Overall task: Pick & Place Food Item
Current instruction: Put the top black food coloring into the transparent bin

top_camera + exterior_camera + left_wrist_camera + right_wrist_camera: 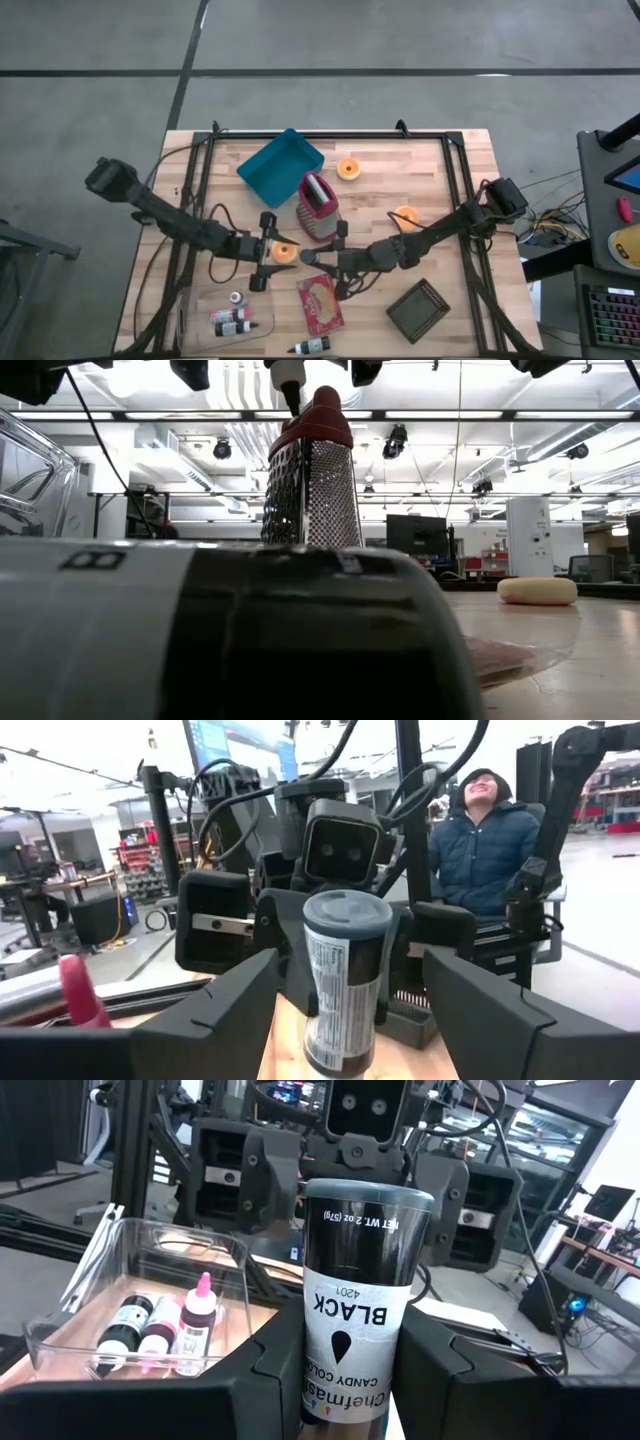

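Observation:
A black food-colour bottle (358, 1295) with a white label reading BLACK upside down is held nozzle down in my right gripper (350, 1370), above the table's middle (303, 257). My left gripper (350, 970) faces it from the table's left side. It is open, one finger on each side of the bottle (345, 980) with a gap at both, touching nothing. Seen from above, an orange disc (286, 252) shows right at the left gripper (272, 252); whether it lies on the table below, I cannot tell. My right gripper pinches the bottle's lower part (345, 1380) between its two fingers. The fingers come in level from the table's right side and lie across the bottle. The bottle is lifted clear of the table, upside down, most of it standing above the fingers.
A steel grater (318, 208) with a red top stands just behind the grippers, a blue tray (281, 165) beyond it. Two orange discs (348, 168) (405, 215) lie farther back and right. Near the front are a clear bin of small bottles (235, 318), a red packet (320, 303), a dark square tray (418, 310). A seated person (480, 850) is beyond the table.

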Controlling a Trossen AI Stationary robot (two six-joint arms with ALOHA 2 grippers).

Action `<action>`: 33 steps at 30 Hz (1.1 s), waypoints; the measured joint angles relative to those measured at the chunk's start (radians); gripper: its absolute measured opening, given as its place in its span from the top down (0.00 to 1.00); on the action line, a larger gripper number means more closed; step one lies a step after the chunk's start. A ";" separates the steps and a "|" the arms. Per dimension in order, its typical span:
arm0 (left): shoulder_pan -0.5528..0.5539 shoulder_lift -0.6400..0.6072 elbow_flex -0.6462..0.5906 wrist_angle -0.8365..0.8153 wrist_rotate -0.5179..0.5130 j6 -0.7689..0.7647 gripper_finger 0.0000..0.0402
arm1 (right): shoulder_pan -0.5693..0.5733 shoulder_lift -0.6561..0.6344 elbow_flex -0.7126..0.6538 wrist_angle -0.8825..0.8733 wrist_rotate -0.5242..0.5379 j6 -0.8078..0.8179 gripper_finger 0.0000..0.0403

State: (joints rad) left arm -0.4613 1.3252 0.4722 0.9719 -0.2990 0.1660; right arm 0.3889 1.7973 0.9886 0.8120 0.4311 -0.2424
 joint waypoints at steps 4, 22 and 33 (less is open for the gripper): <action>0.010 0.021 0.010 0.000 0.001 -0.004 0.37 | -0.002 0.000 0.000 0.001 -0.012 0.003 0.74; 0.065 0.079 0.065 0.016 0.088 -0.022 0.37 | -0.014 0.000 0.000 0.010 -0.024 0.007 0.75; 0.076 0.137 0.120 0.016 0.099 0.010 0.37 | -0.016 0.000 -0.001 0.007 -0.024 0.009 0.75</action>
State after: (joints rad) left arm -0.3851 1.4624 0.5926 0.9874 -0.2002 0.1757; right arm 0.3729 1.7973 0.9878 0.8192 0.4068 -0.2334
